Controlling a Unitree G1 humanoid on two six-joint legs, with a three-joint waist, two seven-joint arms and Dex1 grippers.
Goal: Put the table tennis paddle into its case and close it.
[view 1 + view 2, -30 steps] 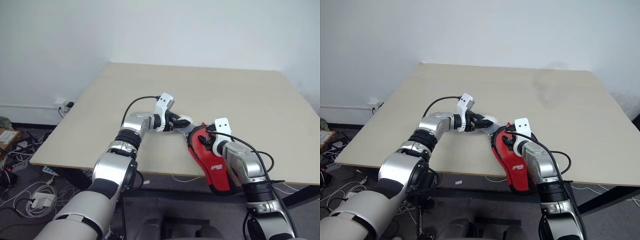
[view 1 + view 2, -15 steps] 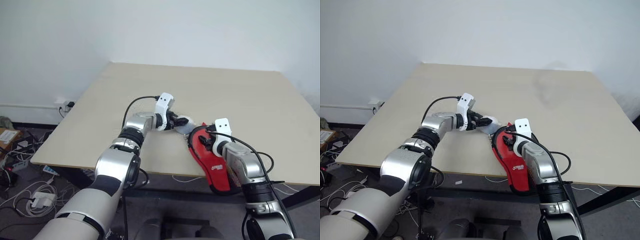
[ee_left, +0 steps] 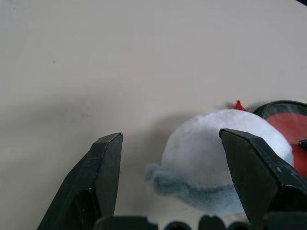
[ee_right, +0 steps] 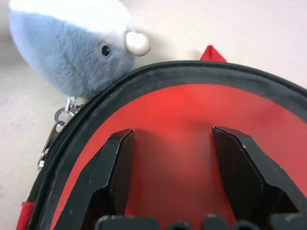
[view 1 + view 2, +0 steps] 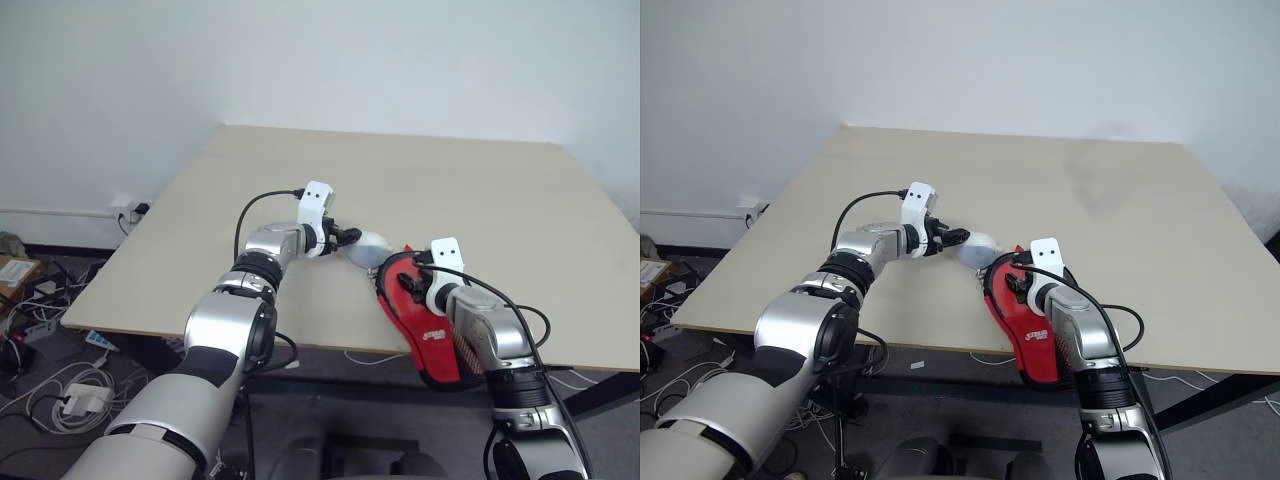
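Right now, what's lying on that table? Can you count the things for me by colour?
Red: 1, the case, paddle-shaped with black edging.
Pale bluish-white: 1, a small plush toy beside the case's rounded end, hanging on a metal clip.
Total: 2 things on the table.

The desk point(image 5: 470, 190) is showing a pale, matt, smooth top, like laminate with a faint wood tint. Near its front edge the case point(image 4: 192, 124) is looking like smooth red fabric with a slight sheen, bound by a duller black rubbery edging. A fuzzy plush toy point(image 4: 72, 52), pale blue and white, is hanging from it on a small shiny metal clasp point(image 4: 60, 117). The gripper fingers point(image 3: 103, 182) are appearing as hard, matt black plastic.
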